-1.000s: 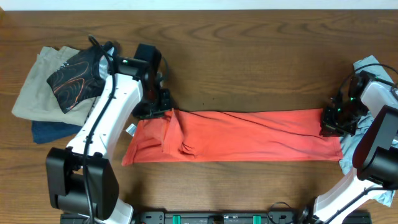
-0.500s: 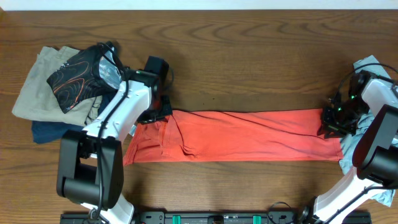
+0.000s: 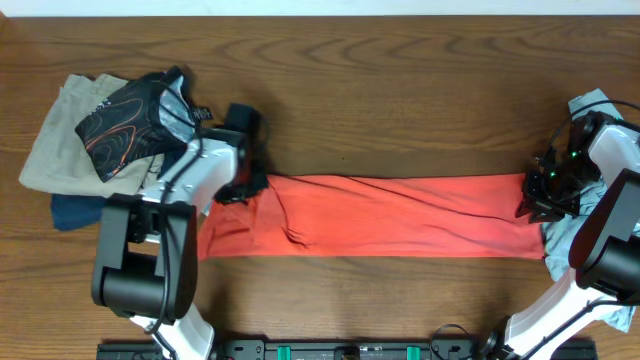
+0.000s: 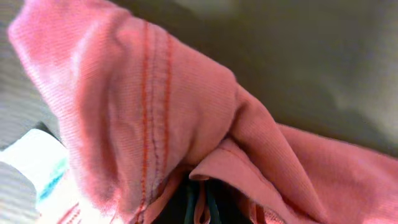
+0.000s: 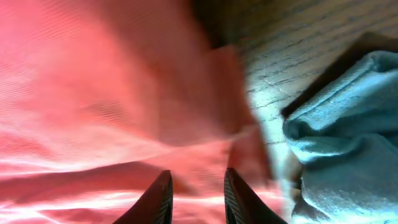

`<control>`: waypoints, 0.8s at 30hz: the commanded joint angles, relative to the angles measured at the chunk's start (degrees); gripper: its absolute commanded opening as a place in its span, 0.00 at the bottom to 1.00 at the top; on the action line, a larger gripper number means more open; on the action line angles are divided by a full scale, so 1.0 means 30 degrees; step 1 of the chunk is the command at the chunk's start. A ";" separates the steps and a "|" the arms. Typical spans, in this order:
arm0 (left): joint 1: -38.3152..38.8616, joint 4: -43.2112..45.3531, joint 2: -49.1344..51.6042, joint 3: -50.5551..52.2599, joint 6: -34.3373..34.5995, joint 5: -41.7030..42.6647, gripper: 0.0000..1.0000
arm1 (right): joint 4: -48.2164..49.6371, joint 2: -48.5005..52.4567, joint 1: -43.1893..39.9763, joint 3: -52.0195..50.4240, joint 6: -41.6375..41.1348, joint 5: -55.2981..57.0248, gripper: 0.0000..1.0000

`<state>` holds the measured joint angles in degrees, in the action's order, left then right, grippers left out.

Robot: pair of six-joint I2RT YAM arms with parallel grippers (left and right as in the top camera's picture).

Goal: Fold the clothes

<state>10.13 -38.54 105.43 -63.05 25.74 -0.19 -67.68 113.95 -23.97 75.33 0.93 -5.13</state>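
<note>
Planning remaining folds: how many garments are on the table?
5: coral-red shirt across the middle; khaki garment, black patterned garment, navy garment piled left; pale blue-grey shirt far right. Piles may hide more.

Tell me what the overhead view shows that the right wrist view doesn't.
Only overhead: the red shirt at full stretched length, the left gripper at its left end, and a clothes pile at far left. Only right wrist: the right gripper seen close, fingers over the fabric. Both: red shirt, blue-grey shirt, wooden table.
</note>
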 commanded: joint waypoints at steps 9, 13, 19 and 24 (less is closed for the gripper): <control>-0.4065 -0.0641 0.0342 0.0066 -0.1137 0.0787 0.33 | -0.0015 0.0095 -0.0423 0.0189 0.1858 -0.1603 0.40; -0.3876 -0.1559 -0.0787 -0.0386 -0.1137 0.0794 0.45 | 0.0452 0.0095 -0.0401 -0.0357 0.2586 -0.2120 0.49; -0.3344 -0.2608 -0.3519 -0.0466 -0.1122 0.0860 0.62 | 0.2237 0.0095 -0.0364 -0.2470 0.2659 -0.2761 0.58; -0.2994 -0.3534 -0.5581 -0.0466 -0.1122 0.0867 0.72 | 0.3082 0.0095 -0.0342 -0.3606 0.2863 -0.4320 0.59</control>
<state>0.73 -48.29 91.18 -63.57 22.48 2.59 -59.99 111.44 -23.99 67.92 7.77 -12.88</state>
